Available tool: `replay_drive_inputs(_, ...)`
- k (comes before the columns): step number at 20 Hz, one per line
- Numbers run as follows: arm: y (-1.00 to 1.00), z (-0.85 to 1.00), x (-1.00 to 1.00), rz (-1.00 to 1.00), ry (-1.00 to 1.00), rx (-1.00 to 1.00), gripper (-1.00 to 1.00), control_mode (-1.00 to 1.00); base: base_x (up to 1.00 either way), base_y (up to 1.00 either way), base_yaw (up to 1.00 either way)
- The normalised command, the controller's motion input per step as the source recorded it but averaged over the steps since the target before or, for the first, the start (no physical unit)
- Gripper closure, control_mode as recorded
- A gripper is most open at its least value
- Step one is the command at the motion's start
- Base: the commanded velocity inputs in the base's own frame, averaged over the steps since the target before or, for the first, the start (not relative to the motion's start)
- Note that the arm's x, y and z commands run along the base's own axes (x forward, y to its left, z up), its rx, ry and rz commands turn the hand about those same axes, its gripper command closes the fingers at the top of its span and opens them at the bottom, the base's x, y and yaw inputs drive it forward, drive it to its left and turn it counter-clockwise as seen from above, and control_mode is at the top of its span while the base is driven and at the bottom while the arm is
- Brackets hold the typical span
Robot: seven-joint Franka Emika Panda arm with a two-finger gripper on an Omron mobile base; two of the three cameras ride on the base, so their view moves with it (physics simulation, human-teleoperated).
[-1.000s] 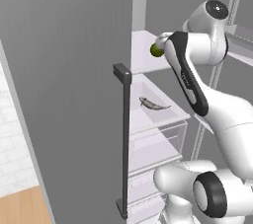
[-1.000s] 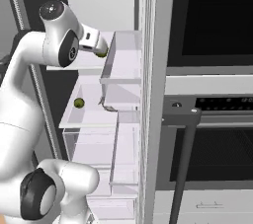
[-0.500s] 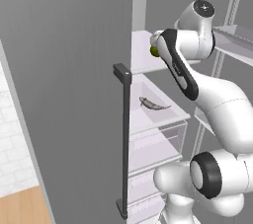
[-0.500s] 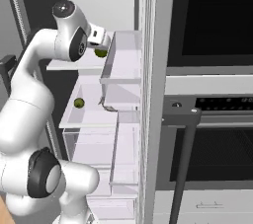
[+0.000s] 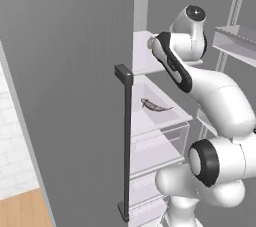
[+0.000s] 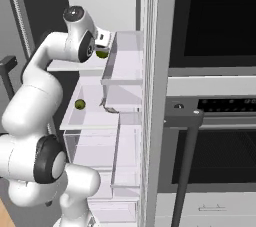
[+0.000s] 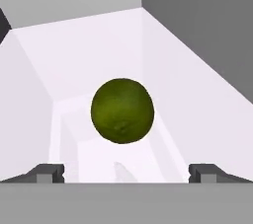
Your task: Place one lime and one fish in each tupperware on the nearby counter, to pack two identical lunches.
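Seeing my claw [image 7: 126, 172] spread wide, lime [image 7: 122, 111] centred just ahead between the fingertips [image 7: 47, 172], untouched, on the pale fridge shelf [image 7: 188, 119].

Two limes [image 6: 102, 54] [image 6: 79, 104], one fish [image 5: 154, 105]

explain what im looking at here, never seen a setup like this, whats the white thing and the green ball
The white thing is a robot arm reaching into an open fridge. Two pictures come from cameras behind it, left and right; the third looks out from its hand. The green ball is a lime on the upper shelf, straight ahead of the open gripper, which holds nothing. The shelf below carries a fish and a second lime. An oven stands right of the fridge.
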Motion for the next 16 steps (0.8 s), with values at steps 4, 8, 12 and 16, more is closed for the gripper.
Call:
replay_drive_inputs(4, 0.00, -0.12, 0.54, 0.00, 0.02, 0.00, -1.00, -1.00, 0.00, 0.00, 0.00)
replay_drive_inputs(8, 0.00, -0.08, 0.45, 0.00, 0.02, 0.00, -1.00, -1.00, 0.00, 0.00, 0.00)
replay_drive_inputs(12, 0.00, -0.12, 0.24, 0.00, 0.02, 0.00, -1.00, -1.00, 0.00, 0.00, 0.00)
replay_drive_inputs(16, 0.00, -0.25, 0.18, 0.00, 0.00, 0.00, -1.00, -1.00, 0.00, 0.00, 0.00)
